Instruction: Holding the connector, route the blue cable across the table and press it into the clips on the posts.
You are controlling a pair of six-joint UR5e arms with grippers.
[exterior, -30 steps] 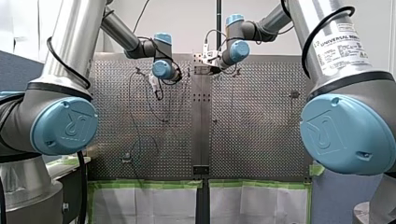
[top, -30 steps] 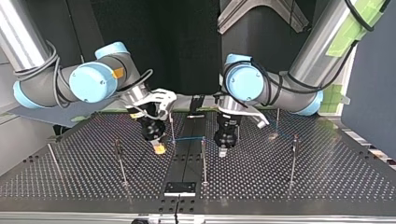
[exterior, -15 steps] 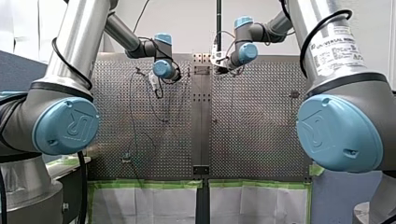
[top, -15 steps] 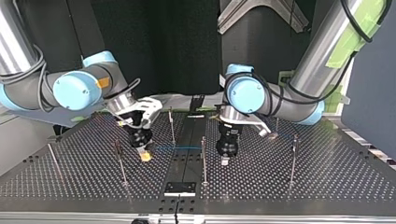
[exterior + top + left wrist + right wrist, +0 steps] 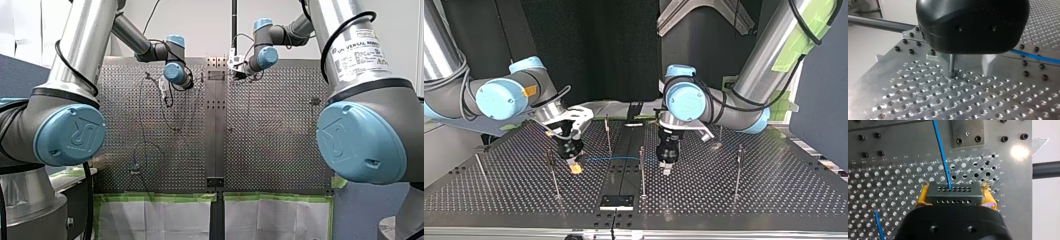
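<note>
Top view: R end effector (image 5: 575,169) at view's left, low over perforated counter (image 5: 774,192), tilted. Clamped on connector (image 5: 953,193).
R wrist view, same grip up close: dark block w/ two rows of small holes, squeezed between yellow pads (image 5: 920,198), one pad each side.
Blue cable (image 5: 941,152): out of connector's far face, straight ahead over counter holes twd bolted metal plate (image 5: 967,132). Second short bit of blue cable beside R end effector, over the holes.

Top view, cable run: approx level, clear of counter, from connector across dark centre strip (image 5: 624,175) to L end effector (image 5: 666,169). Crossing middle post (image 5: 642,172) below its tip. Seated in clip or only passing beside it: cannot tell.
Rear post (image 5: 608,134) behind cable. Another post (image 5: 551,172) just beside R end effector, on side away from centre strip.

L end effector: at view's right of centre strip, pointing down, tip near counter.
L wrist view: black body across upper middle of frame, cable in from the side and hidden behind body. Spread or pressed together: cannot tell. Contact w/ cable not visible.

Front view: both arms reaching to far end of counter, one each side of centre strip. End effector detail too small to read.
</note>
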